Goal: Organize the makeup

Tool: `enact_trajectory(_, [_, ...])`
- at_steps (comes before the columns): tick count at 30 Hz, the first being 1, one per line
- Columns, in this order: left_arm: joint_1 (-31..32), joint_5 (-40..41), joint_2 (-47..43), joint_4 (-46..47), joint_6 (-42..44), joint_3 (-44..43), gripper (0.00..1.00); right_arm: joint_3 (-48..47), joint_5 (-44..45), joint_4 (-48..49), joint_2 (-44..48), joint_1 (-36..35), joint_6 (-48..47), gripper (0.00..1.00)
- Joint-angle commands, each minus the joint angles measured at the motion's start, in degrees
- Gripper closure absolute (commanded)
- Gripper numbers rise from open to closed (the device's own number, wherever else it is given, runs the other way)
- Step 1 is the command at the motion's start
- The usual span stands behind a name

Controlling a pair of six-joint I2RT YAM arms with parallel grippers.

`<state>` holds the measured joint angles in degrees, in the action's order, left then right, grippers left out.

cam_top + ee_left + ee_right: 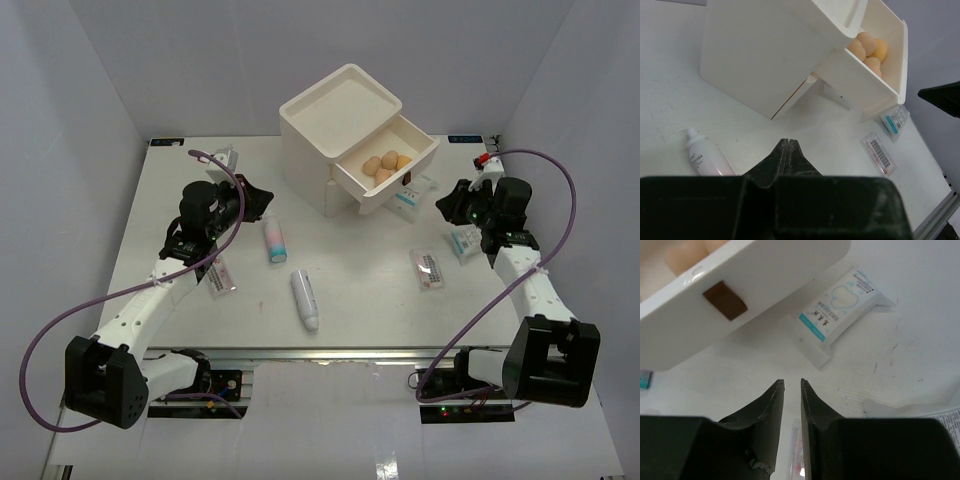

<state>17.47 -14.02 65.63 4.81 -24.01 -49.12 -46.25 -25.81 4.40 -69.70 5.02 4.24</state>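
Several tan sponges (pixel 385 165) lie in the open top drawer (pixel 425 150) of the white box (pixel 335 110). A pink-label tube with teal cap (pixel 275 240) and a white tube (pixel 305 298) lie on the table in front of the box. Flat sachets lie by the left arm (pixel 222 277), in front of the drawer (pixel 412 200), and at right (pixel 430 268) (pixel 462 242). My left gripper (pixel 262 200) is shut and empty, left of the box; its wrist view shows the tube (pixel 705 157) and sponges (pixel 867 47). My right gripper (pixel 791 382) is open a narrow gap, empty, near the blue-print sachet (pixel 842 310).
The drawer's brown handle (pixel 725 300) faces my right gripper. The box's lower drawer is closed. White walls enclose the table (pixel 200 200) at the back and sides. A pink-print sachet (pixel 800 455) lies below the right fingers.
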Motion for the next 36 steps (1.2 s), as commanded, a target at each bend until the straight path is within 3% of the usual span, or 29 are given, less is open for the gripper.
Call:
enact_trajectory(1, [-0.07,-0.54,-1.51,0.51,-0.26,-0.62,0.98,-10.36,17.35,-3.83,-7.87,-6.36,7.68,0.74])
enact_trajectory(8, [-0.16,0.06,-1.38,0.48,0.29,-0.45,0.97,-18.45,27.53,-7.77,-16.65,-12.7,14.9,0.73])
enact_trajectory(14, [-0.25,0.04,-1.12,0.47,0.36,-0.45,0.97,-23.02,29.58,-9.62,-22.01,-13.43,20.33,0.73])
enact_trajectory(27, [-0.73,0.31,-1.69,0.46,0.67,-0.31,0.96,-15.67,18.78,-2.61,-24.65,-13.28,30.96,0.73])
enact_trajectory(36, [-0.78,0.48,-1.73,0.52,0.89,-0.18,0.96,-16.99,13.98,1.64,-26.78,-12.93,36.16,0.72])
